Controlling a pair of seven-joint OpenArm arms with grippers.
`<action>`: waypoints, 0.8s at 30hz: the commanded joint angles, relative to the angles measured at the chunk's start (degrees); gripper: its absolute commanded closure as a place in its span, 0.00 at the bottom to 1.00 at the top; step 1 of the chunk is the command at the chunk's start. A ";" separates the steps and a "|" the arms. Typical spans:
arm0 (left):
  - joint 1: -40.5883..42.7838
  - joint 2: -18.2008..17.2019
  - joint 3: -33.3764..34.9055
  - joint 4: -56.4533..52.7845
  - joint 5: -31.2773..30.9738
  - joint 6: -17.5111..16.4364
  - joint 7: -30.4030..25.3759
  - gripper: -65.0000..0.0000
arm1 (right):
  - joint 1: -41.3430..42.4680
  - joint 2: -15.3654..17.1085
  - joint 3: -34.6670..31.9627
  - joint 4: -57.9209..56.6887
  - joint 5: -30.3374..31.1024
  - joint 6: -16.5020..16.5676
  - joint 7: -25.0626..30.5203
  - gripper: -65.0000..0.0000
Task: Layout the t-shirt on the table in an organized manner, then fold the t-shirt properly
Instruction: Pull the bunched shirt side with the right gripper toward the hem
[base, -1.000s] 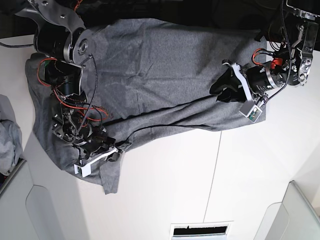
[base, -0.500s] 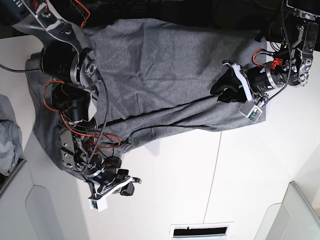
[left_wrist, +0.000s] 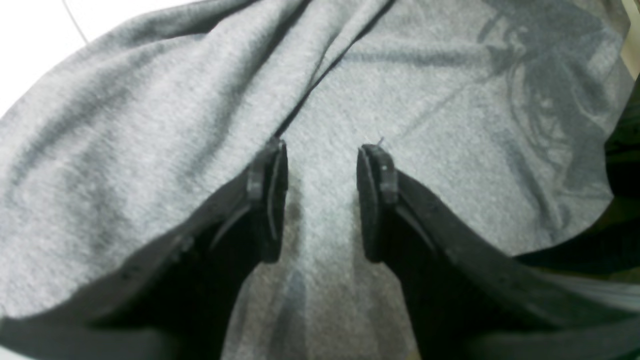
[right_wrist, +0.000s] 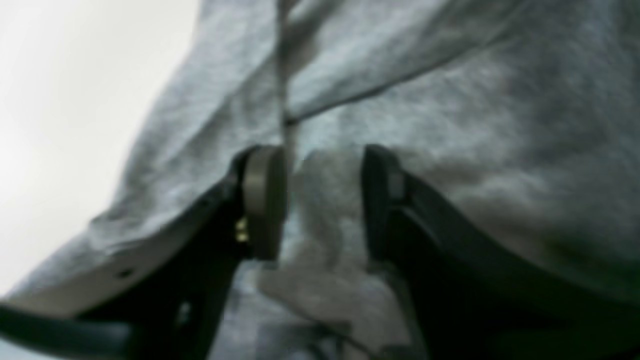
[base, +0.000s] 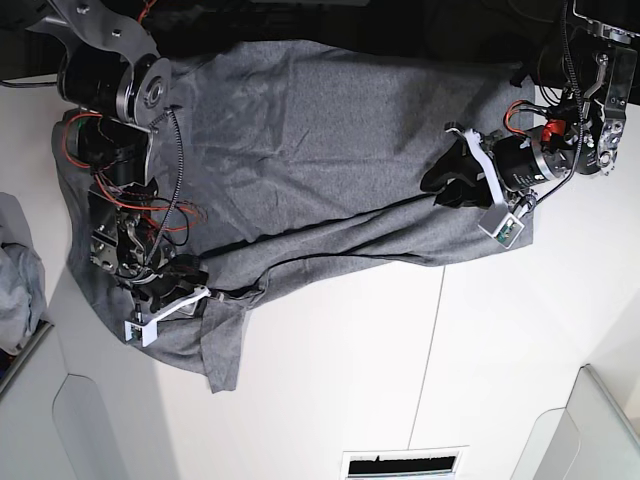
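Cloth covers the far edge of the wide white table (base: 350, 370): the large heather dark-grey cotton t-shirt (base: 320, 140) lies spread and creased, one sleeve toward the near-left corner. The left gripper (left_wrist: 320, 200) and right gripper (right_wrist: 320, 200) both stand apart-jawed over fabric, gripping nothing.

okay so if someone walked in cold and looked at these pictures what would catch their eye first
First, the big dark-grey t-shirt, spread rumpled across the far half of the white table, one sleeve trailing toward the near side. Next, the two arms over it: the right end effector on the shirt's edge at the base view's left, all red wiring, and the left end effector well above the cloth at the right. Both wrist views show open jaws over grey fabric.
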 joint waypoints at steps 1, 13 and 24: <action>-0.61 -0.70 -0.26 0.94 -0.98 -0.44 -0.44 0.61 | 1.90 -0.33 -0.09 0.39 0.46 0.85 0.96 0.57; -0.61 -0.68 -0.26 0.94 -1.16 -0.44 -0.20 0.61 | 2.05 -2.80 -0.11 0.11 1.53 3.28 2.23 0.57; -0.59 -0.68 -0.26 0.94 -1.49 -0.44 0.20 0.61 | 1.92 -3.65 -0.11 -1.40 -0.44 1.57 2.67 0.86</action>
